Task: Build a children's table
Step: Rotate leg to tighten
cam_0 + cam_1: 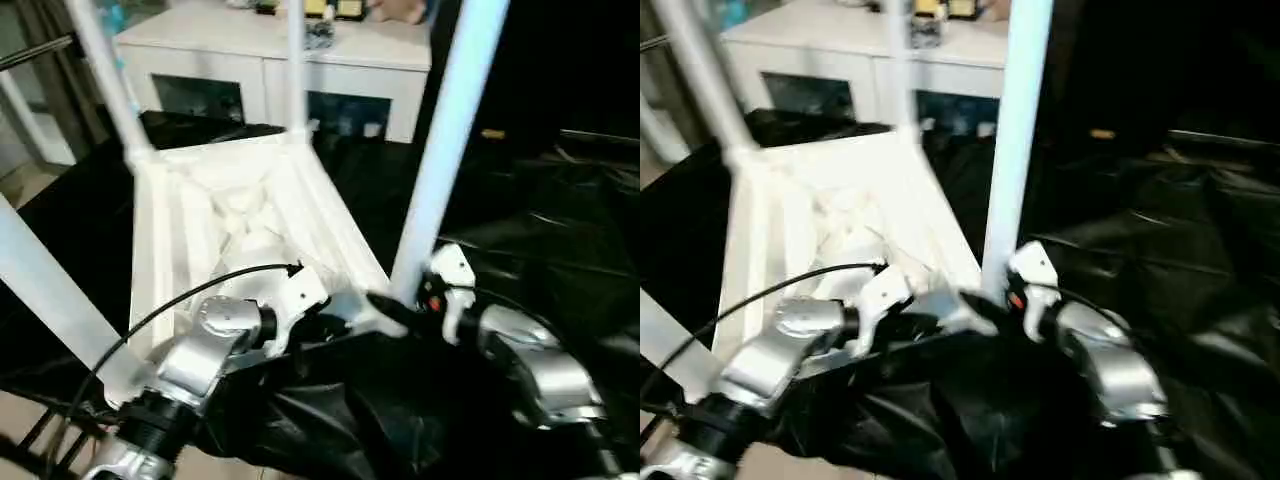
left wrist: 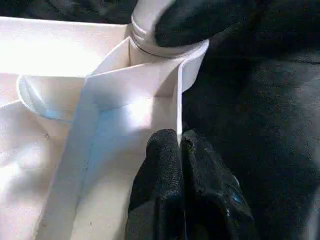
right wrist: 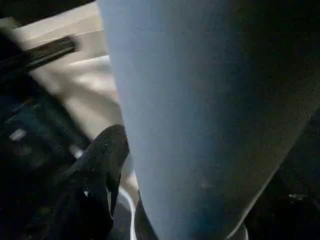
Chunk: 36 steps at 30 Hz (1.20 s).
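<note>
Your left pincer (image 2: 182, 145) is clamped on the upturned white plastic tabletop's rim (image 2: 178, 100) — black sheeting (image 1: 520, 230) beneath, white glass-door cabinet (image 1: 270, 60) behind; right pincer (image 1: 400, 310) gapes around a white tubular leg (image 1: 445, 140).

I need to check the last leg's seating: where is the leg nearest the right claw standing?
In the left eye view, that leg stands upright in the near right corner socket of the upturned tabletop, right beside the right claw.

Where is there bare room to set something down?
Free: the black sheet right of the near right leg. Crowded: the near corner, where the left gripper pinches the tabletop rim and the right gripper flanks that leg.
</note>
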Motion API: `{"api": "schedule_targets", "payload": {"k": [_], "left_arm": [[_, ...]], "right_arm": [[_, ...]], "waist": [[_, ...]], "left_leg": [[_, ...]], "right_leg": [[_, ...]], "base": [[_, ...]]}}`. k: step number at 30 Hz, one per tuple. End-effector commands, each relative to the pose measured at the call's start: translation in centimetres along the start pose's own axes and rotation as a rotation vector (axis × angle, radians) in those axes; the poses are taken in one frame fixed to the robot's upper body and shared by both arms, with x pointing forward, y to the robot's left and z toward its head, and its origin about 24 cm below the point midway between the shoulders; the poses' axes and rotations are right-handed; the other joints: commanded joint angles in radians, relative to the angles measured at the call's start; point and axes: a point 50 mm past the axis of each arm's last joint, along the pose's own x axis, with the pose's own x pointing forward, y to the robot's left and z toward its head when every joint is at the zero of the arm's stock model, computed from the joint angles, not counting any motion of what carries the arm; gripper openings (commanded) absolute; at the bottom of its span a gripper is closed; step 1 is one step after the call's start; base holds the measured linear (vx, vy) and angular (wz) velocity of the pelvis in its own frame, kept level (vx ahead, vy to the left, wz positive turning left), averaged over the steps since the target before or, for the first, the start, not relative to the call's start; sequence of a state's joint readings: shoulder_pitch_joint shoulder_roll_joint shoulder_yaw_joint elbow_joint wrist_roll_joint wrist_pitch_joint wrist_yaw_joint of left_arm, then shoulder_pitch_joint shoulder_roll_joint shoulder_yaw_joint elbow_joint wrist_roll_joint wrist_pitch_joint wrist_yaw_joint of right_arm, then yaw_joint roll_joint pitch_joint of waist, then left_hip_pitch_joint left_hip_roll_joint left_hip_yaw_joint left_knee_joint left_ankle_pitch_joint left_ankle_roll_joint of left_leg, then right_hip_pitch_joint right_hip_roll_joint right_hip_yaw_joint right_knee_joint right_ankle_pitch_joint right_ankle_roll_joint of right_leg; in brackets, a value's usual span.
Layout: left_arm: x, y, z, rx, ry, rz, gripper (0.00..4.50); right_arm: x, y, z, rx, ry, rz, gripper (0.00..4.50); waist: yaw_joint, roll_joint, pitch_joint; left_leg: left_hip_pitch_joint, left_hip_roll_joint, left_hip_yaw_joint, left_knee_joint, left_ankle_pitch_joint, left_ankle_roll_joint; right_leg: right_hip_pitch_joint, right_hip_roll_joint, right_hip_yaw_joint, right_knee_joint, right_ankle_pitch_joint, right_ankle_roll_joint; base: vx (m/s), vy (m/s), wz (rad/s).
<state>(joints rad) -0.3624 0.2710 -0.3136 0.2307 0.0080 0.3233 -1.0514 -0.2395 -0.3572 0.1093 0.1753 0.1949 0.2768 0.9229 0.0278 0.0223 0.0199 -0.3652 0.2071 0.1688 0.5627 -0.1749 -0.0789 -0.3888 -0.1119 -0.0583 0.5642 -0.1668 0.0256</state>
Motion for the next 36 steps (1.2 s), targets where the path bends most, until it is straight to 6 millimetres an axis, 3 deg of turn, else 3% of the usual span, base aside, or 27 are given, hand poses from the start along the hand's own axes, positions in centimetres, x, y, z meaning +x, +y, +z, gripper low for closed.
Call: {"api": "schedule_targets", "payload": {"k": [1,3,5,6,9,11,14,17,24,28,31,34,35,36], "left_arm": [[0.4,-0.6,1.6,0.063,-0.077,-0.085,0.00],[-0.4,-0.4,1.3,0.071,-0.061,-0.121,0.00],[-1.7,0.3,0.9,0.081,-0.023,-0.157,0.00],[-1.8,0.4,0.8,0.081,-0.018,-0.159,0.00],[-2.4,1.0,0.6,0.087,0.001,-0.168,0.00],[-3.0,1.6,0.6,0.094,0.014,-0.176,0.00],[-3.3,1.8,0.6,0.099,0.022,-0.177,0.00],[-3.5,2.1,0.5,0.104,0.027,-0.176,0.00],[-2.9,2.2,0.7,0.099,0.002,-0.141,0.00],[-1.9,2.0,1.2,0.055,-0.061,-0.036,0.00],[-1.4,1.8,1.1,0.042,-0.061,0.000,0.00],[0.1,1.3,0.9,0.008,-0.051,0.077,0.00],[0.1,1.3,0.8,0.007,-0.051,0.079,0.00],[1.3,1.0,1.1,-0.015,-0.057,0.123,0.00]], "right_arm": [[1.1,2.2,-0.5,0.004,0.025,0.208,3.13],[0.4,2.2,-0.5,-0.002,0.042,0.261,3.13],[-0.5,2.2,-0.4,-0.011,0.073,0.352,3.13],[-0.6,2.2,-0.4,-0.013,0.076,0.359,3.13],[-1.1,2.1,-0.3,-0.023,0.090,0.402,3.13],[-1.4,2.0,-0.1,-0.022,0.090,0.427,2.89],[-1.5,2.0,0.0,-0.021,0.097,0.441,2.70],[-1.4,2.1,0.0,-0.030,0.103,0.451,2.42],[-0.8,2.8,-0.2,0.005,0.073,0.449,2.13],[0.2,2.8,-0.9,0.041,0.040,0.299,2.07],[0.8,2.7,-1.2,0.053,0.034,0.208,2.04],[2.7,2.6,-2.2,0.106,0.043,0.016,2.00],[2.7,2.6,-2.2,0.107,0.044,0.012,1.99],[4.0,2.9,-2.6,0.143,0.049,-0.071,1.99]], "waist": [[0.006,-0.014,-0.039],[0.013,-0.019,-0.045],[0.020,-0.008,-0.049],[0.022,-0.009,-0.052],[0.035,-0.009,-0.051],[0.039,-0.014,-0.048],[0.042,-0.007,-0.046],[0.042,-0.011,-0.044],[0.047,-0.013,-0.043],[0.053,-0.013,-0.040],[0.047,-0.020,-0.038],[0.024,-0.019,-0.031],[0.023,-0.019,-0.032],[0.017,-0.024,-0.031]], "left_leg": [[0.010,0.015,0.011,-0.070,-0.359,0.046],[-0.007,0.011,0.011,-0.062,-0.253,0.068],[-0.002,0.011,0.013,-0.056,-0.198,0.085],[-0.003,0.011,0.014,-0.051,-0.163,0.098],[0.005,0.013,0.017,-0.050,-0.155,0.105],[0.005,0.013,0.019,-0.051,-0.176,0.100],[0.008,0.015,0.019,-0.056,-0.226,0.077],[0.008,0.016,0.019,-0.059,-0.250,0.057],[0.006,0.015,0.019,-0.059,-0.249,0.045],[0.007,0.016,0.018,-0.062,-0.270,0.032],[0.005,0.012,0.014,-0.067,-0.306,0.007],[-0.002,0.007,0.008,-0.075,-0.355,-0.018],[0.001,0.006,0.007,-0.074,-0.367,-0.020],[0.007,0.006,0.005,-0.072,-0.392,-0.017]], "right_leg": [[0.019,-0.016,0.026,-0.067,-0.300,-0.193],[0.033,-0.015,0.029,-0.047,-0.205,-0.206],[0.032,-0.014,0.029,-0.037,-0.127,-0.231],[0.036,-0.011,0.029,-0.029,-0.062,-0.248],[0.033,-0.008,0.029,-0.026,-0.026,-0.275],[0.034,-0.008,0.028,-0.027,-0.056,-0.274],[0.030,-0.010,0.031,-0.031,-0.126,-0.260],[0.030,-0.012,0.034,-0.034,-0.162,-0.246],[0.030,-0.012,0.036,-0.034,-0.167,-0.237],[0.028,-0.014,0.038,-0.039,-0.208,-0.223],[0.028,-0.015,0.036,-0.047,-0.312,-0.184],[0.023,-0.013,0.031,-0.058,-0.422,-0.137],[0.022,-0.014,0.030,-0.063,-0.457,-0.124],[0.013,-0.014,0.032,-0.071,-0.516,-0.101]], "base": [[0.062,-0.030,0.08],[0.058,-0.028,0.04],[0.053,-0.019,-0.03],[0.051,-0.001,-0.02],[0.000,0.000,0.00],[0.000,0.000,0.00],[0.000,0.000,0.00],[0.000,0.000,0.00],[0.000,0.000,0.00],[0.000,0.000,0.00],[0.000,0.000,0.00],[0.000,0.000,0.00],[0.000,0.000,0.00],[0.000,0.000,0.00]]}}
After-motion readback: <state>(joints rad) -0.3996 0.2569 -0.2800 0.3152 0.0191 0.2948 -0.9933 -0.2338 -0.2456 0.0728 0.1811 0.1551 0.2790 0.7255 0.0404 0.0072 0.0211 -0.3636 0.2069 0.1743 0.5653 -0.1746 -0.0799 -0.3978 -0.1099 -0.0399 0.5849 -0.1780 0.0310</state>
